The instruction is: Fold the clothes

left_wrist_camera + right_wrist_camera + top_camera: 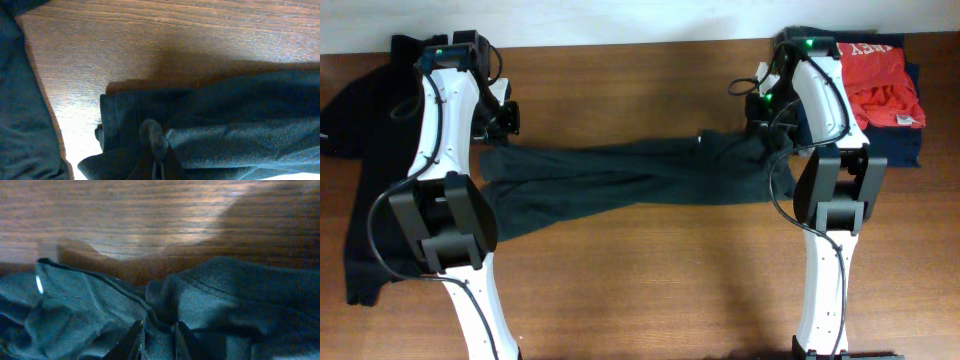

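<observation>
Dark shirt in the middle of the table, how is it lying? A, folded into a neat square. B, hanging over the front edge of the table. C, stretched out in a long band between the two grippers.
C: the dark shirt runs as one long band from the left gripper across to the right gripper.
</observation>
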Motion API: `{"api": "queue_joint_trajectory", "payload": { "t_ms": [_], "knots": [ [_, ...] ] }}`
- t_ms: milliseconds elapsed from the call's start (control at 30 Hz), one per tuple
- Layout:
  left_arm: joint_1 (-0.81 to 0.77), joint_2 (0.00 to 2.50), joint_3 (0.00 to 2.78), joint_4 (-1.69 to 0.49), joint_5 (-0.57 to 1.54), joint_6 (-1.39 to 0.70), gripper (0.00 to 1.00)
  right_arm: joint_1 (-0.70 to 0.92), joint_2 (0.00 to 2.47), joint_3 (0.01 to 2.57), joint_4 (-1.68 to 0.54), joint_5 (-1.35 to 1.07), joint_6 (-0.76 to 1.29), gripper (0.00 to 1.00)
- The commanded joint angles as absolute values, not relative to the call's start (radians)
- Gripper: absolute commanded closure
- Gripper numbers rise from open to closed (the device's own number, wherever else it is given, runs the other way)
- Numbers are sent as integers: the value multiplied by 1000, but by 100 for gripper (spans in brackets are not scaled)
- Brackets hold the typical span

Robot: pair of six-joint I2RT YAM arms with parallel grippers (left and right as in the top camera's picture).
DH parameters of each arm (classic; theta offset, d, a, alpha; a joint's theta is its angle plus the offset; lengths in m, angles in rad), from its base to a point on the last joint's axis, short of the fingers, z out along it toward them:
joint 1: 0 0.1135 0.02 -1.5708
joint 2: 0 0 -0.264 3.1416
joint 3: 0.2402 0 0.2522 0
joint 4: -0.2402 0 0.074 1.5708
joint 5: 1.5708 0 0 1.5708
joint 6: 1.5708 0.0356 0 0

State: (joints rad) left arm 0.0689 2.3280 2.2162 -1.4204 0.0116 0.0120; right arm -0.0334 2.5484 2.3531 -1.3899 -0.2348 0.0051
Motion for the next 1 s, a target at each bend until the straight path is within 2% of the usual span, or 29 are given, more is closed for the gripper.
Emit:
{"api": "queue_joint_trajectory", "payload": {
  "t_ms": [0,100,400,767,967],
  "knots": [
    [77,2311,2228,-1422,12,31,99,-24,2542,2346,-1379,-255,8,79],
    [77,2311,2228,-1421,12,31,99,-25,2542,2346,-1358,-256,8,96],
    [78,2310,2303,-1356,11,31,99,-53,2540,2593,-1327,-259,16,96],
    [81,2310,2437,-1059,12,31,99,-68,2540,2682,-1077,-369,38,96],
    [81,2310,2437,-1032,12,31,99,-68,2529,2876,-1120,-397,20,96]
  ]
}}
